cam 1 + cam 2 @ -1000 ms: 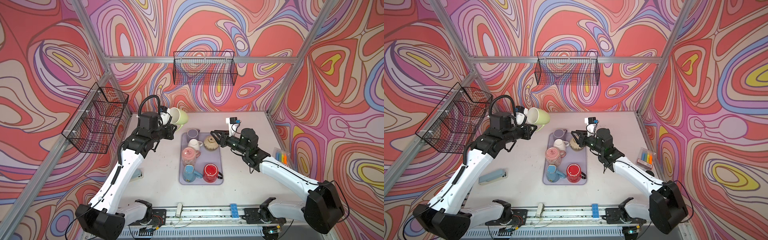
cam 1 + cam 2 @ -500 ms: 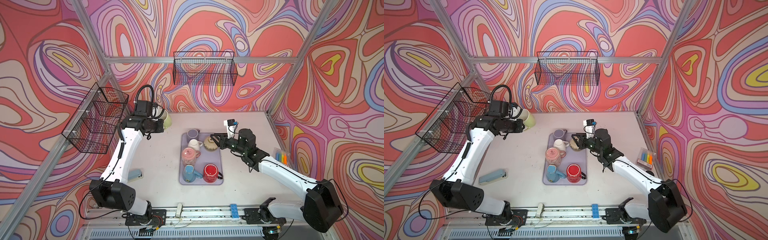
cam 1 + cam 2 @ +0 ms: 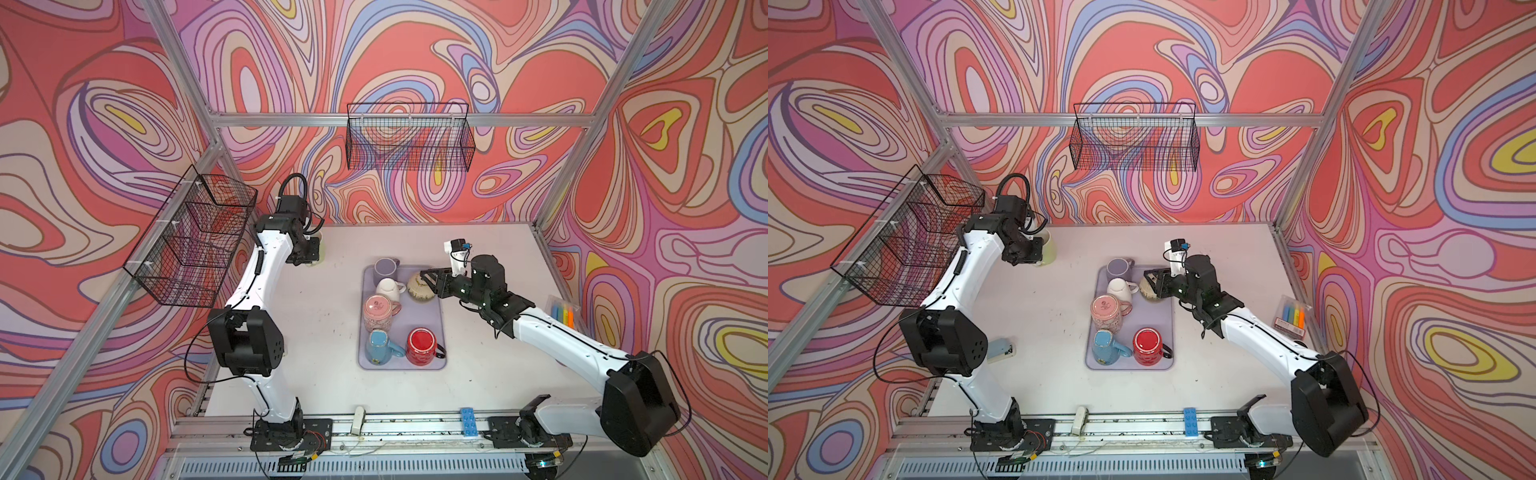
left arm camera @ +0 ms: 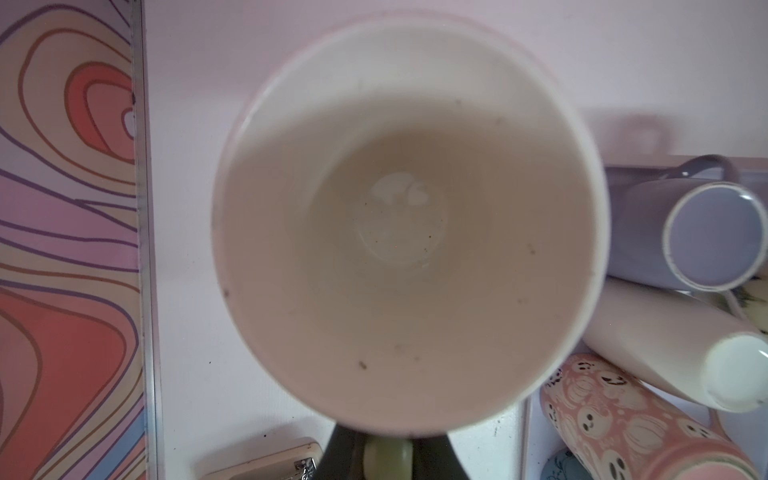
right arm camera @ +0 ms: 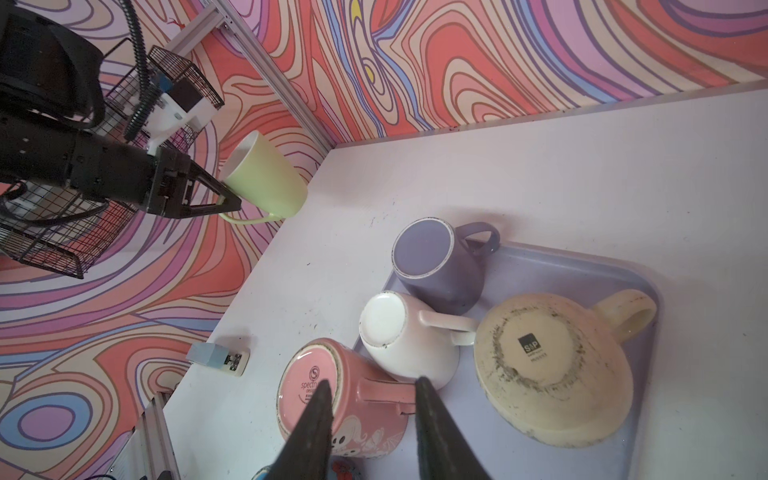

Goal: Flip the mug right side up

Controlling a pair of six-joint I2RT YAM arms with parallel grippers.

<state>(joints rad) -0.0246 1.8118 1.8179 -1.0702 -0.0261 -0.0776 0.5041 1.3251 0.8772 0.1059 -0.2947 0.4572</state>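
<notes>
Green mug (image 5: 266, 174): was at the far left corner of the table (image 3: 1038, 332), mouth up and slightly tilted, its pale inside filling the left wrist view; its base was clear of the table.
Left gripper (image 5: 232, 204): was pressed together on the mug's thin handle, gripping from above.
Right gripper (image 5: 372, 382): fingers were spread and held nothing, hovering over the tray (image 3: 1167, 336) beside the cream mug (image 3: 1148, 293).
Tray load: six mugs; the purple mug (image 5: 436, 266), white mug (image 5: 399, 340), pink mug (image 5: 307, 374) and cream mug sat bottoms up.
</notes>
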